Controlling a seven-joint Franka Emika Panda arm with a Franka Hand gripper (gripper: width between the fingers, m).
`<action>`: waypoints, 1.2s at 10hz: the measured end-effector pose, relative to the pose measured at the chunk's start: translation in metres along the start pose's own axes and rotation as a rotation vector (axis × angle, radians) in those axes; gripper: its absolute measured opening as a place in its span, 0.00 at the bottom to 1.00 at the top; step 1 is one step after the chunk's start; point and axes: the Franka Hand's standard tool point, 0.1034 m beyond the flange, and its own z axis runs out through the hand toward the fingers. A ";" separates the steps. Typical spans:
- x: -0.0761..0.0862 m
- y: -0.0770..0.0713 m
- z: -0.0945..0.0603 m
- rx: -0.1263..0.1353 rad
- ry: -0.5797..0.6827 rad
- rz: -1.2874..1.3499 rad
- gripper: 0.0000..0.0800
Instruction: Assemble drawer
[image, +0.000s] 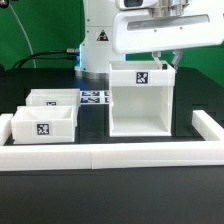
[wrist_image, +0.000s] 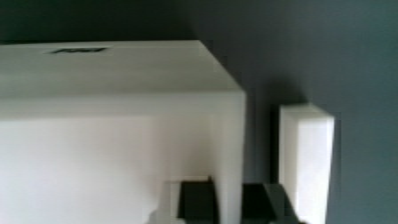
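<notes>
The tall white drawer housing (image: 141, 100) stands upright at centre right, open side toward the camera, with a tag on its upper front. My gripper (image: 164, 58) is at the housing's top edge on the exterior view's right. In the wrist view my gripper (wrist_image: 231, 202) has a black finger (wrist_image: 196, 203) on each side of the housing's thin side wall (wrist_image: 230, 150), pressed on it. Two small open-top boxes stand at the exterior view's left, one in front (image: 42, 125) and one behind (image: 55, 98).
Long low white border blocks run along the front (image: 110, 155) and the exterior view's right (image: 208, 125); one shows beside the housing in the wrist view (wrist_image: 306, 160). The marker board (image: 95, 97) lies behind, between the boxes and the housing. The robot base (image: 97, 40) stands at the back.
</notes>
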 end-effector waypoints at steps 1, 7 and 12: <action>0.013 0.000 0.000 0.003 0.012 -0.014 0.05; 0.071 0.001 0.000 0.017 0.084 -0.036 0.05; 0.072 -0.001 -0.002 0.026 0.089 0.101 0.05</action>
